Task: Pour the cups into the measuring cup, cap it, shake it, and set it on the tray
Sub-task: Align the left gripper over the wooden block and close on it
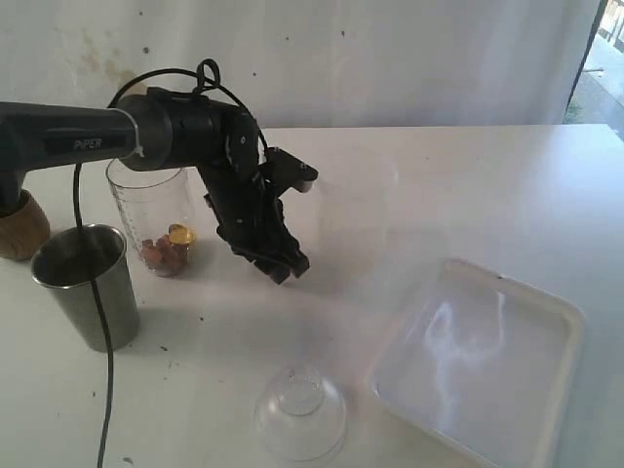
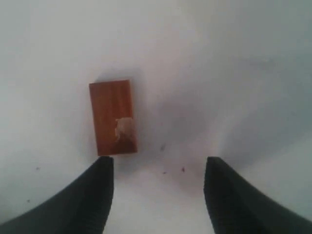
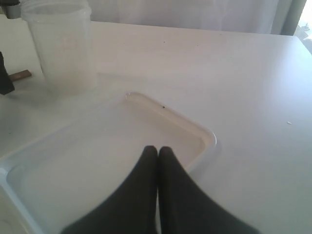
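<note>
The clear measuring cup (image 1: 151, 216) stands at the back left with brown bits and a gold piece at its bottom. In front of it is the steel tumbler (image 1: 86, 285), and the wooden cup (image 1: 19, 226) sits at the left edge. My left gripper (image 1: 283, 265) (image 2: 158, 163) hangs open and empty, pointing down at the table to the right of the measuring cup. A frosted whitish cup (image 3: 61, 44) stands upright beyond the white tray (image 1: 546, 322) (image 3: 207, 134). My right gripper (image 3: 158, 148) is shut with nothing in it, pointing toward the tray; the exterior view does not show it.
A clear dome lid (image 1: 300, 414) lies on the table near the front, left of the tray. A small brown wooden block (image 2: 113, 117) (image 3: 22, 74) lies flat on the table just past my left gripper's fingertip. A black cable (image 1: 102, 370) hangs down in front of the tumbler.
</note>
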